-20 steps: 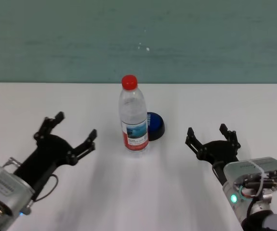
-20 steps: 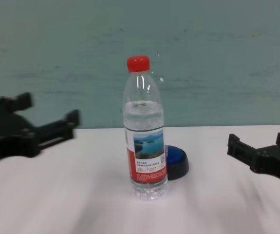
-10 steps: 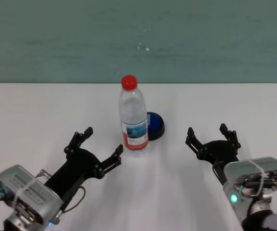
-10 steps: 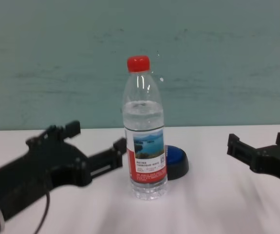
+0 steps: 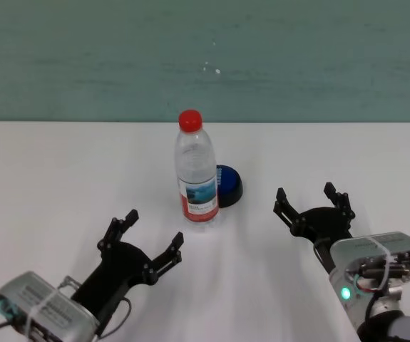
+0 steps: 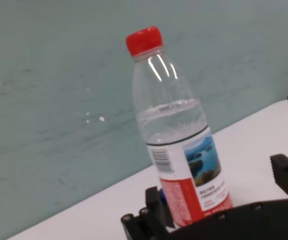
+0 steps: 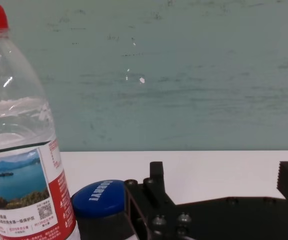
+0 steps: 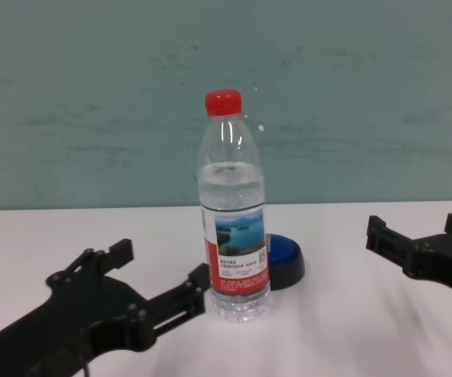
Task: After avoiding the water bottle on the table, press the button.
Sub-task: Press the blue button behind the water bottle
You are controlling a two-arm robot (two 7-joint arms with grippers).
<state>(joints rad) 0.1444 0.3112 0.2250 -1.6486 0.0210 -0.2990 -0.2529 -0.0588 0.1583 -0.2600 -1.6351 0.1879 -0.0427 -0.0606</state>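
Note:
The water bottle (image 5: 196,178), clear with a red cap and a lake label, stands upright mid-table. The blue button (image 5: 228,187) sits just behind it and to its right, partly hidden by it. My left gripper (image 5: 153,231) is open and empty, low over the table in front of the bottle and to its left, apart from it. My right gripper (image 5: 306,196) is open and empty to the right of the button. The chest view shows the bottle (image 8: 235,228), button (image 8: 285,261) and left gripper (image 8: 161,267). The right wrist view shows the button (image 7: 101,197) beside the bottle (image 7: 21,165).
The white table (image 5: 62,164) runs wide to both sides. A teal wall (image 5: 297,57) stands behind its far edge. Nothing else stands on the table.
My left gripper has swung right from the table's left side towards the bottle and come down lower over the table. The bottle, button and right arm have not moved.

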